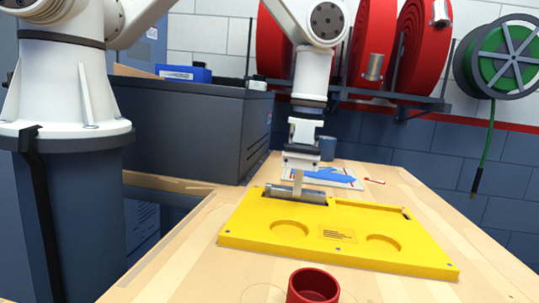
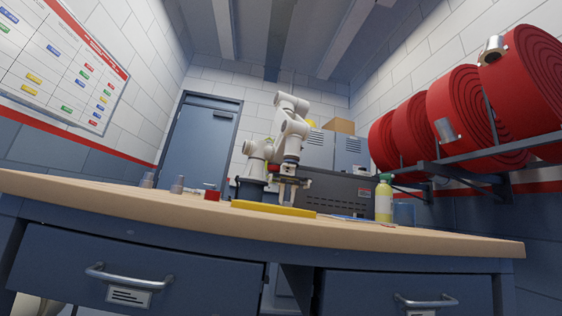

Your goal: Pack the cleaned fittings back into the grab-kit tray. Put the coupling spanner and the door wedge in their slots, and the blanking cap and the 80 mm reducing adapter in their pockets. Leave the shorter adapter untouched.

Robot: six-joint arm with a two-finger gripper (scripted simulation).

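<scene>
The coupling spanner (image 1: 295, 194), a grey steel bar, lies in the left slot along the far edge of the yellow grab-kit tray (image 1: 337, 230), and my gripper (image 1: 297, 190) is closed on its middle, pointing straight down. The slot to its right and the tray's two round pockets hold nothing. The red blanking cap (image 1: 313, 285) stands open end up on the bench in front of the tray. Two grey adapters (image 2: 177, 184) (image 2: 147, 180) stand upright at the bench's far left in the second side camera. I do not see the door wedge.
Behind the tray lies a white card with blue marks (image 1: 326, 176), then a blue cup (image 1: 327, 147) and a dark grey cabinet (image 1: 189, 126). Red hose rolls (image 1: 400, 46) hang on a wall rack. A yellow spray bottle (image 2: 383, 203) stands on the bench.
</scene>
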